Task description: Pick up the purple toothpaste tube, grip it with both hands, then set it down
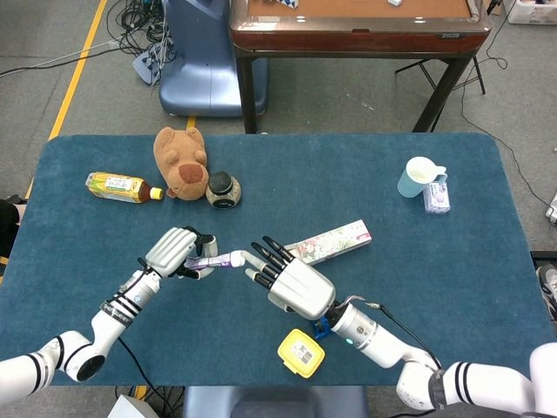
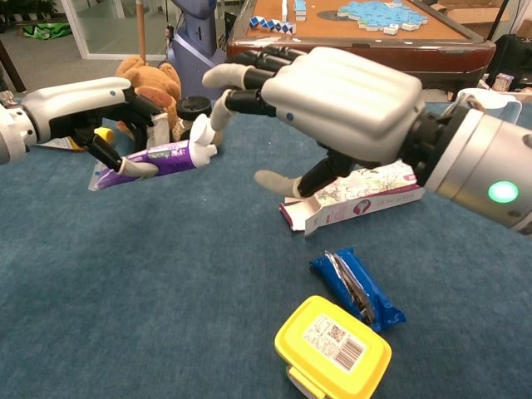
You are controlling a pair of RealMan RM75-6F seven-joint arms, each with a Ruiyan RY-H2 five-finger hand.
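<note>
The left hand [image 2: 91,112] has its fingers [image 2: 137,169] curled round the purple tube [image 2: 158,158], which it holds clear of the table [image 1: 435,287], tilted, the white cap end up and to the right. In the head view the tube [image 1: 211,259] shows as a short purple strip and the white cap past the hand [image 1: 174,252]; its tail is hidden under the palm.

The right hand [image 2: 341,104] holds nothing; its fingers [image 2: 237,79] are spread and reach left, their tips just beside the cap. Whether a fingertip touches the cap I cannot tell from either view. From the head camera this hand [image 1: 291,283] sits just right of the tube.

Under and behind the right hand lies an open carton [image 2: 366,195], partly covered by the thumb in the chest view. Nearer is a blue wrapper [image 2: 357,287], almost wholly hidden by the arm in the head view, and nearest a yellow box [image 2: 332,349].

Far left stand a plush bear [image 1: 180,161], largely blocked by the left hand in the chest view, a dark-lidded jar [image 1: 223,189] and a lying bottle [image 1: 122,186]. Far right are a pale blue cup [image 1: 418,177] and a small packet [image 1: 437,196]; both are cut off or hidden in the chest view.
</note>
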